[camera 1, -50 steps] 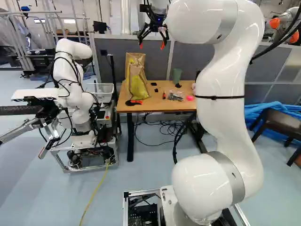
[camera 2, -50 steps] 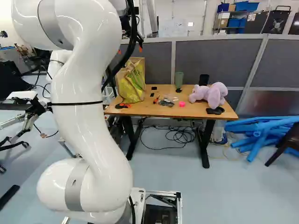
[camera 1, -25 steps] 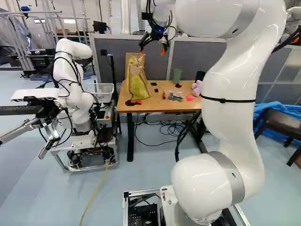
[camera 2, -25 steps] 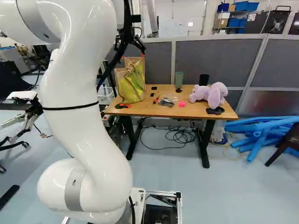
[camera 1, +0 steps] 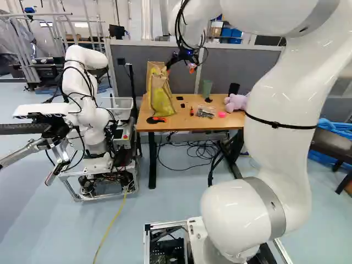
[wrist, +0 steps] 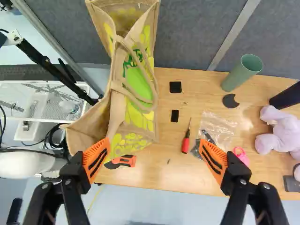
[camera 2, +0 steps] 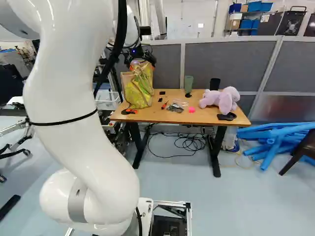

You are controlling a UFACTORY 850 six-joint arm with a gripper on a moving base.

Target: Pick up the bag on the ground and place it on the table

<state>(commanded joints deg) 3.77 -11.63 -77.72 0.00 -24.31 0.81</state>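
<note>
Above the back of the table, at the top of the left base view, my gripper (camera 1: 181,66) hangs close to the paper-brown and yellow bag (camera 1: 161,99). The bag stands upright on the wooden table (camera 1: 187,124), near its left end, not on the floor. In the wrist view the gripper (wrist: 154,141) is open with its orange pads wide apart. One finger overlaps the lower part of the bag (wrist: 138,96); the other is over the tabletop by a plastic packet. The bag's looped handles lie ahead of the fingers, and neither is pinched.
On the table are an orange-black tool (wrist: 124,161), a red screwdriver (wrist: 186,142), a green cup (wrist: 242,72) and a purple plush toy (camera 2: 221,99). Grey partitions (camera 2: 226,64) rise behind. Another robot (camera 1: 88,104) stands left of the table. Blue tubes (camera 2: 275,142) lie right.
My arm has shifted against its lowest joint, bringing the gripper lower and closer to the bag. Its upper links have swung rightward in the left base view. The bag and base have stayed put.
</note>
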